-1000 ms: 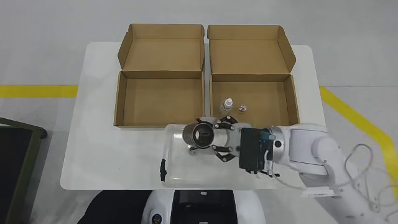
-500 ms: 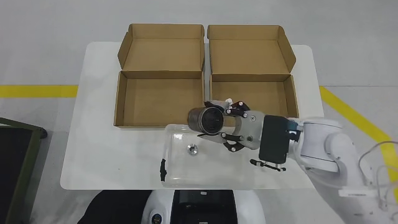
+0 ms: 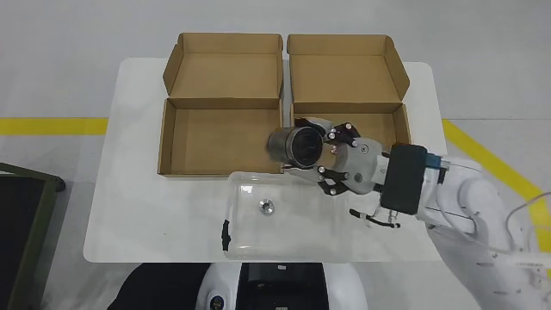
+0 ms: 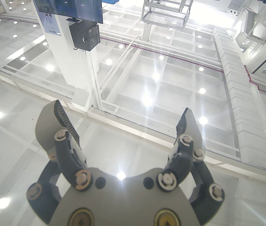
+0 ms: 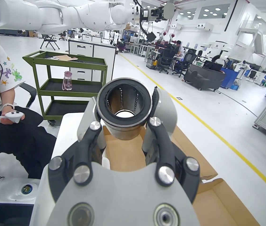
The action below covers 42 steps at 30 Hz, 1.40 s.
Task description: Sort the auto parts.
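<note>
While the white surface (image 3: pixel 138 181) is carrying two open cardboard boxes side by side along its far half and a clear tray (image 3: pixel 293 234) at its near edge, a yellow line (image 3: pixel 52 126) is running across the grey floor on both sides. A small metal piece (image 3: pixel 267 207) is lying in the tray. The right end effector (image 5: pixel 126 106) is clamping a metal cylinder (image 3: pixel 291 145) between its two fingers, holding it on its side above the near edges of the boxes, where the left box (image 3: pixel 219 142) and the right box (image 3: pixel 379 133) meet. The left end effector (image 4: pixel 122 114) is pointing up at a lit ceiling, fingers spread wide and gripping nothing. A second ago the cylinder was hanging over the tray's far edge; since then it has been travelling toward the boxes.
</note>
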Tool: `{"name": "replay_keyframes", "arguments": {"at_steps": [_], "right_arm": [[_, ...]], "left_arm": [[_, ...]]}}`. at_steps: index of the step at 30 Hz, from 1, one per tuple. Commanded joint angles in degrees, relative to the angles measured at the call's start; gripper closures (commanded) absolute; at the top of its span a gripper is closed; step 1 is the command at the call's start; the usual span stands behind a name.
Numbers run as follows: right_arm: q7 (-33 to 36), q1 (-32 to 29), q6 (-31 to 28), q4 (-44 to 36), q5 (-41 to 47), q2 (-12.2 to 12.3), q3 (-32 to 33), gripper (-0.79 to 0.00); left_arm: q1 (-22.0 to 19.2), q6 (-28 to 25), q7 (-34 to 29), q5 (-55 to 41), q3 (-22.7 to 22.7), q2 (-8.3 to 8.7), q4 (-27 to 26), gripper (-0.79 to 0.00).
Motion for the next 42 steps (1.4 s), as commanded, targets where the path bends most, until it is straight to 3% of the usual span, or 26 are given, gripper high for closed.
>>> {"name": "replay_keyframes", "arguments": {"at_steps": [1,10,27,42], "right_arm": [[-0.26,-0.01,0.07,0.02,-0.21,-0.06,0.0,0.0],[1.5,0.79,0.47,1.35,-0.78,-0.38,-1.0,0.0],[7.42,3.9,4.27,11.43,-7.58,-2.54,-13.18,0.0],[13.57,14.05,8.63,23.73,-7.29,-6.91,-25.27,0.0]], "left_arm": [[0.0,0.0,0.0,0.0,0.0,0.0,0.0,-0.785],[0.0,0.0,0.0,0.0,0.0,0.0,0.0,-0.785],[0.0,0.0,0.0,0.0,0.0,0.0,0.0,-0.785],[0.0,0.0,0.0,0.0,0.0,0.0,0.0,-0.785]]}}
